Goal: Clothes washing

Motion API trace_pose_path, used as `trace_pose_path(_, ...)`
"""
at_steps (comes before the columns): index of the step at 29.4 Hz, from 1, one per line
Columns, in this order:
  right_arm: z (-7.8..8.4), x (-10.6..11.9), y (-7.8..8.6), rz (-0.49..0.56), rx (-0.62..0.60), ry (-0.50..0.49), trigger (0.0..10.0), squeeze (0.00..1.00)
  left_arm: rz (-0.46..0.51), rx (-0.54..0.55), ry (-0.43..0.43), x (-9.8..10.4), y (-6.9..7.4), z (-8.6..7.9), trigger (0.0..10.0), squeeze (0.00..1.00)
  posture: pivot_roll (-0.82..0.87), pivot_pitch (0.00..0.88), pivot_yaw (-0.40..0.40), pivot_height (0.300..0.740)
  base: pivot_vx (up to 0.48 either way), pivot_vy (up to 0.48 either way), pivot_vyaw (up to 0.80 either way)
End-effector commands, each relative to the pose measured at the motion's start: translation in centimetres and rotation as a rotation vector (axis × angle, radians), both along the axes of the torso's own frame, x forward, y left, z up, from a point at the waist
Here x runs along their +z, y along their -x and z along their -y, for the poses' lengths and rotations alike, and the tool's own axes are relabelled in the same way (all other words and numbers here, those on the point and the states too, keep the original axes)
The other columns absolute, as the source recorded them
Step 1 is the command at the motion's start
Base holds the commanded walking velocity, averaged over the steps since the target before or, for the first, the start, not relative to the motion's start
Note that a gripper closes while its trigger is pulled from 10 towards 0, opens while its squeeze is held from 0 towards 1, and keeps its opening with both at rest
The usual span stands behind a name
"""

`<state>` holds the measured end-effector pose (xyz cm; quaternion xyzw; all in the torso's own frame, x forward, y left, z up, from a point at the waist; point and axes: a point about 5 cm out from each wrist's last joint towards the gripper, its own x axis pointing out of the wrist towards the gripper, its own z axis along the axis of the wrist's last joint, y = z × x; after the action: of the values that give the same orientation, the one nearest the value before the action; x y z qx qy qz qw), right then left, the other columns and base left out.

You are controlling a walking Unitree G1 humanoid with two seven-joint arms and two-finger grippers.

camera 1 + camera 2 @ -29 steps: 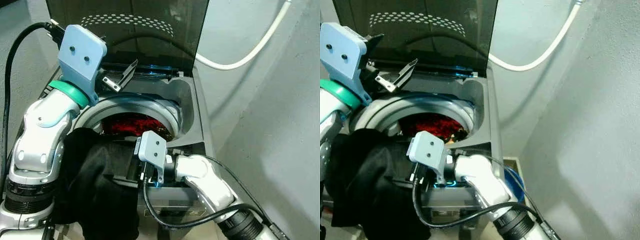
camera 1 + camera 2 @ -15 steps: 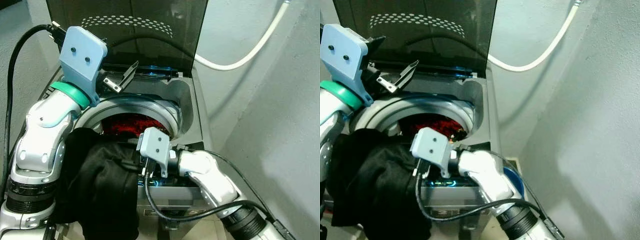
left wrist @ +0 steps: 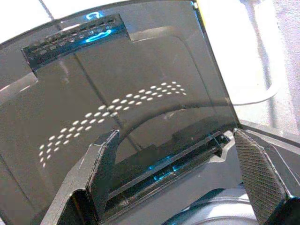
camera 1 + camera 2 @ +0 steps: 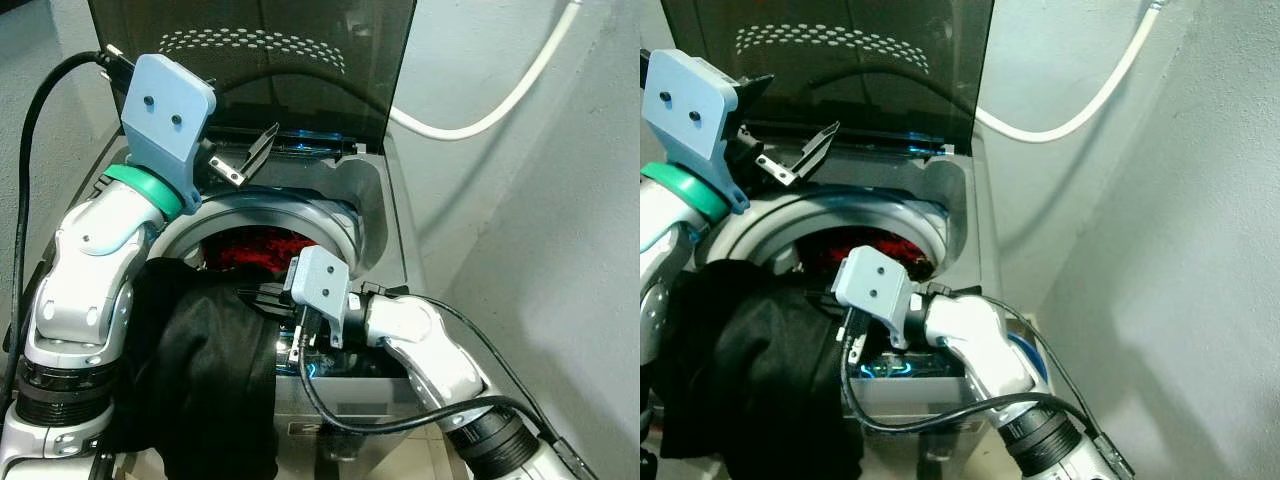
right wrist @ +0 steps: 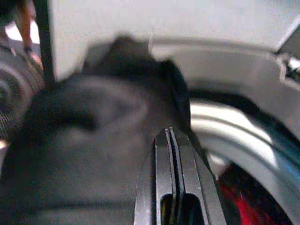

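A black garment (image 4: pixel 205 370) hangs over the front left edge of the washing machine (image 4: pixel 385 215). The right gripper (image 5: pixel 171 154), fingers pressed together, is just above it near the drum's front rim. Red laundry (image 4: pixel 262 245) lies inside the drum. The left gripper (image 4: pixel 245 160) hovers spread apart near the raised lid (image 3: pixel 117 79).

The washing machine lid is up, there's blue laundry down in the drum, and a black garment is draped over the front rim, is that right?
One thing is off: the laundry in the drum is red, not blue, as the left eye view shows. The washing machine lid is up, and the black garment is draped over the front rim.
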<state>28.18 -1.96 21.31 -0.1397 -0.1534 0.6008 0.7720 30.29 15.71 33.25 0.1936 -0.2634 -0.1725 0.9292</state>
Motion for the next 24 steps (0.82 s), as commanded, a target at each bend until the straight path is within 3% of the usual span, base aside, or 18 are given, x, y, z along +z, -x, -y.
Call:
trace_pose_path(1, 0.2, 0.8, 0.5, -0.022, 0.045, -0.058, 10.0, 0.00, -0.016, -0.003, -0.004, -0.4, -0.1, 0.0, 10.0, 0.00, 0.10, 0.042, 0.007, 0.740, 0.000, 0.000, 0.00)
trace_pose_path(5, 0.4, 2.1, 0.8, -0.017, 0.081, -0.092, 10.0, 0.00, -0.011, -0.008, -0.005, -0.2, -0.2, 0.1, 10.0, 0.00, 0.09, 0.047, 0.016, 0.740, 0.000, 0.000, 0.00)
trace_pose_path(9, -0.1, 2.3, 0.0, 0.027, 0.074, -0.017, 10.0, 0.00, 0.009, -0.022, -0.009, 0.5, -0.4, 0.2, 10.0, 0.00, 0.09, 0.046, 0.018, 0.740, 0.000, 0.000, 0.00)
trace_pose_path(10, -0.5, 2.2, -0.1, 0.032, 0.089, 0.014, 10.0, 0.10, 0.020, -0.029, -0.016, 0.8, -0.5, 0.4, 10.0, 0.00, 0.09, 0.046, 0.018, 0.740, 0.000, 0.000, 0.00)
trace_pose_path(14, -0.7, 2.1, -0.1, 0.035, 0.100, 0.033, 10.0, 0.10, 0.027, -0.034, -0.021, 1.1, -0.5, 0.4, 10.0, 0.00, 0.09, 0.046, 0.018, 0.740, 0.000, 0.000, 0.00)
trace_pose_path(15, -1.1, 1.8, -0.1, 0.037, 0.116, 0.065, 10.0, 1.00, 0.039, -0.038, -0.031, 1.5, -0.6, 0.4, 10.0, 0.00, 0.09, 0.047, 0.019, 0.740, 0.000, 0.000, 0.00)
trace_pose_path(16, -1.5, 1.5, -0.1, 0.047, 0.147, 0.118, 10.0, 1.00, 0.050, -0.043, -0.042, 1.9, -0.6, 0.4, 10.0, 0.00, 0.09, 0.048, 0.018, 0.740, 0.000, 0.000, 0.00)
trace_pose_path(24, -2.1, 1.2, 0.7, 0.062, 0.269, 0.235, 10.0, 1.00, 0.072, -0.061, -0.072, 3.0, -0.7, 0.1, 10.0, 0.00, 0.08, 0.044, 0.014, 0.740, 0.000, 0.000, 0.00)
